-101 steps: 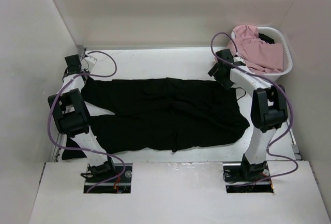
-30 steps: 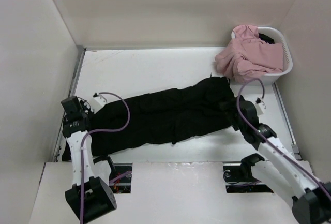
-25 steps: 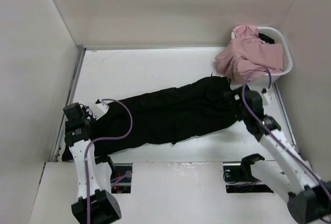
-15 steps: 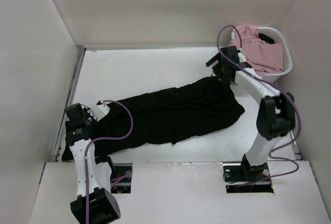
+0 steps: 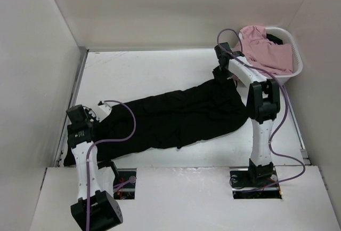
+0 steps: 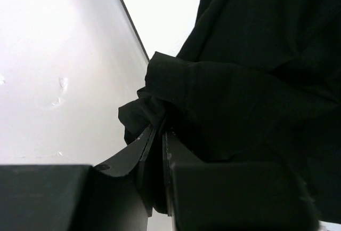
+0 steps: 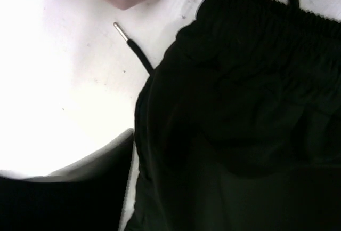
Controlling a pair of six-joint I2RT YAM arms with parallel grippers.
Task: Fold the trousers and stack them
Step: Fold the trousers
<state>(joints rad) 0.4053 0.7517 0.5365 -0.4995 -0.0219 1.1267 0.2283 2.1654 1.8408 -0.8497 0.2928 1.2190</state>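
The black trousers (image 5: 176, 116) lie folded lengthwise, slanting from the near left to the far right of the white table (image 5: 149, 71). My left gripper (image 5: 93, 121) is at the leg ends, and in the left wrist view it (image 6: 160, 129) is shut on a bunched hem of the trousers (image 6: 256, 71). My right gripper (image 5: 221, 76) reaches down on the far corner of the waist. In the right wrist view one finger (image 7: 80, 188) sits tight by the waist's edge, black cloth (image 7: 240, 108) fills the gap, and the other finger is lost in it.
A white basket (image 5: 295, 63) holding a pale pink garment (image 5: 264, 49) stands at the far right, just behind my right gripper. A black drawstring (image 7: 133, 44) trails from the waistband onto the table. White walls enclose the left, back and right.
My right arm has swung from the near side of the waist to its far corner, and its jaws have closed from wide open. The left gripper has kept its hold on the leg ends.
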